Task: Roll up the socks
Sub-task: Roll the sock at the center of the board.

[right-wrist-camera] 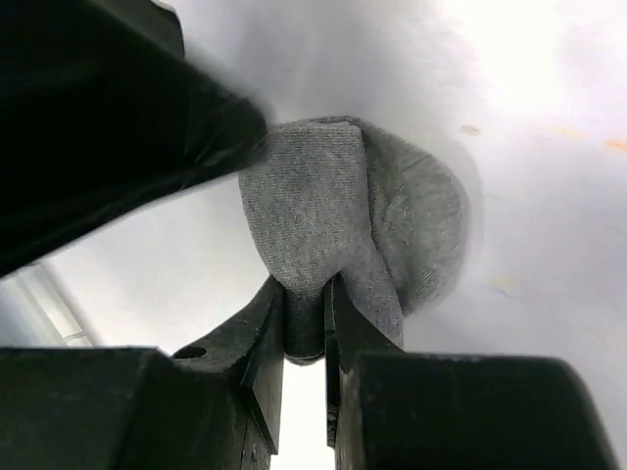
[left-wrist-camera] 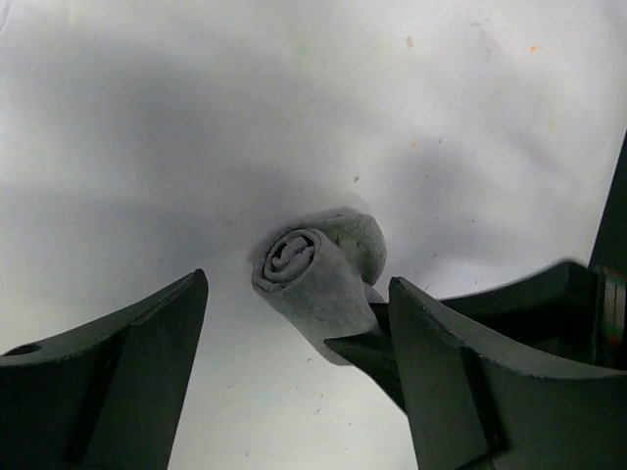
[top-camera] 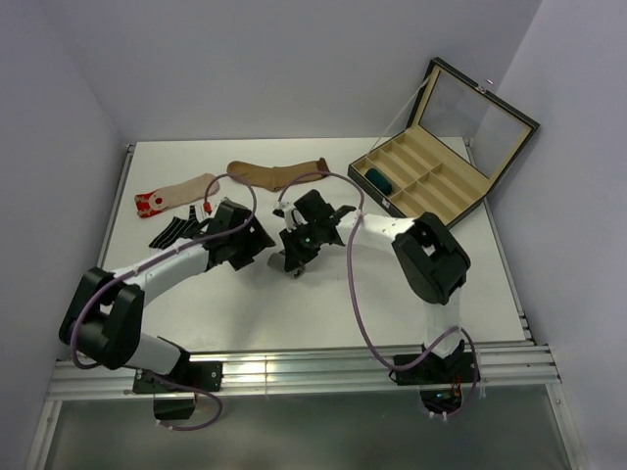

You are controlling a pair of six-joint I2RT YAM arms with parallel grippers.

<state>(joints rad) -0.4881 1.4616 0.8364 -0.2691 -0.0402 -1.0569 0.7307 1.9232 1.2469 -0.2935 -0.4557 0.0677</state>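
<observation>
Right pincer [right-wrist-camera: 305, 328] is squeezed tight on one end of the grey sock [right-wrist-camera: 323, 206]. The sock is rolled up into a little roll and lies on the white worktop [left-wrist-camera: 147, 117], near the middle. Left pincer [left-wrist-camera: 299, 289] is spread wide, one finger on each side of the roll, not touching it.
</observation>
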